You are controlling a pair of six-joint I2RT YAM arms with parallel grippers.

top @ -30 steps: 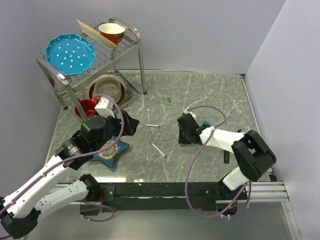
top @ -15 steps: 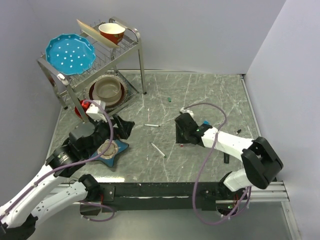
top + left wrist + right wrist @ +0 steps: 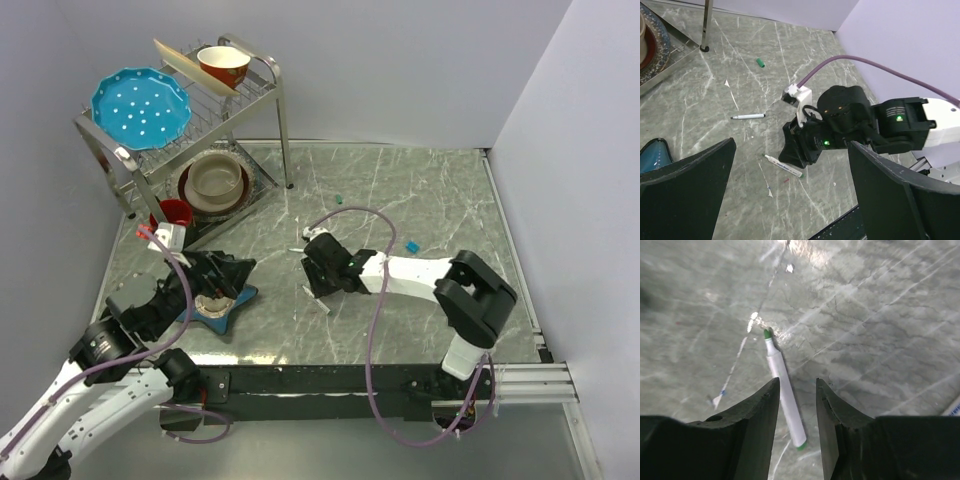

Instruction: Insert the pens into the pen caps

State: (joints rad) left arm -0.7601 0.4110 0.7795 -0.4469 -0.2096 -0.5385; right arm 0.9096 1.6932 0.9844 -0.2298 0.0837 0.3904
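A white pen with a green tip (image 3: 784,392) lies on the marble table between and below my right gripper's (image 3: 796,382) open fingers, which do not touch it. It also shows in the top view (image 3: 318,301) and the left wrist view (image 3: 783,165). My right gripper (image 3: 318,272) hovers at the table's middle. A second white pen (image 3: 747,116) lies just behind it. A green cap (image 3: 340,199) sits farther back and a blue cap (image 3: 411,246) to the right. My left gripper (image 3: 235,275) is open and empty at the near left, raised above the table.
A dish rack (image 3: 255,75) stands at the back left with a blue plate (image 3: 140,107), a bowl (image 3: 223,64) and a lower dish (image 3: 214,181). A red mug (image 3: 176,212) and a blue star-shaped dish (image 3: 215,308) lie by my left arm.
My right gripper has swept left from the table's right-middle to over the green-tipped pen. My left arm has drawn back toward the near left.
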